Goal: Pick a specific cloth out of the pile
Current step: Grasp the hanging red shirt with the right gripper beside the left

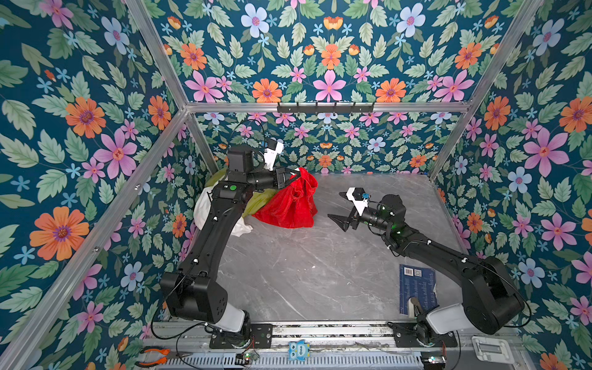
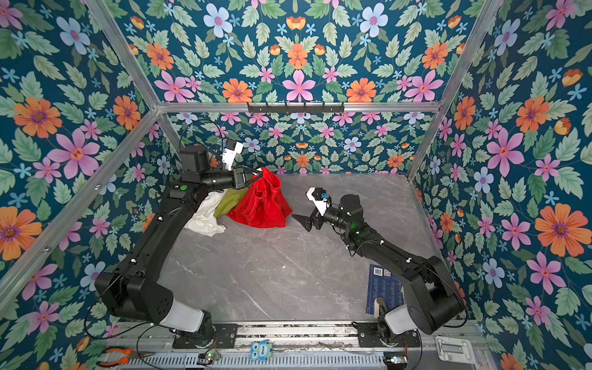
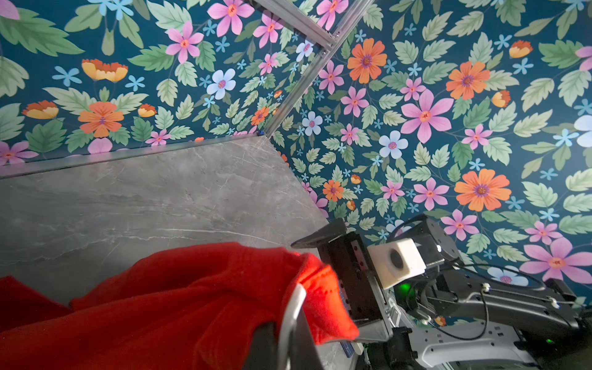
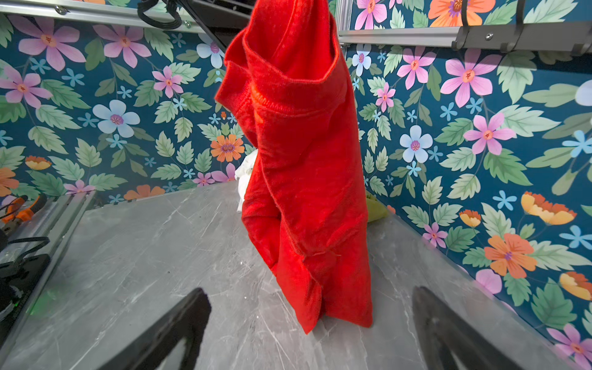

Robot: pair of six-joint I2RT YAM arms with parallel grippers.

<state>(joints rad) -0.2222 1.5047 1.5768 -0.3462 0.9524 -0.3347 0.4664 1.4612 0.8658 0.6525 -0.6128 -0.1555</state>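
The left gripper (image 1: 292, 175) has its jaws pressed together on the top edge of the red cloth (image 1: 288, 208). The cloth hangs from that pinch in a bunched column. In both top views its lower folds spread on the grey marble table (image 1: 304, 275).

A small white patch (image 2: 258, 169) shows right at the pinch. I cannot tell whether it is a label, and nothing on it can be read. In the right wrist view the cloth (image 4: 307, 160) hangs with a hemmed opening near the top, and its lower end reaches the tabletop. In the left wrist view it (image 3: 176, 294) fills the lower part of the picture.

Just beside the cloth, partly under the left arm, lies the pile (image 1: 205, 208) of white and olive-green fabric. The green fabric touches the red.

The right gripper (image 1: 340, 208) has its jaws wide apart and holds nothing. It points at the cloth from the other side, near it but not touching, above the table.

By the right arm's base a dark blue book (image 1: 416, 291) lies flat, partly under the arm. It has a barcode and a QR code at its top edge, and its lines of small print are too fine to read.

On the front rail sits a blue owl tag (image 1: 298, 350) that reads "One". Orange-handled pliers (image 1: 153, 355) lie at the front left.
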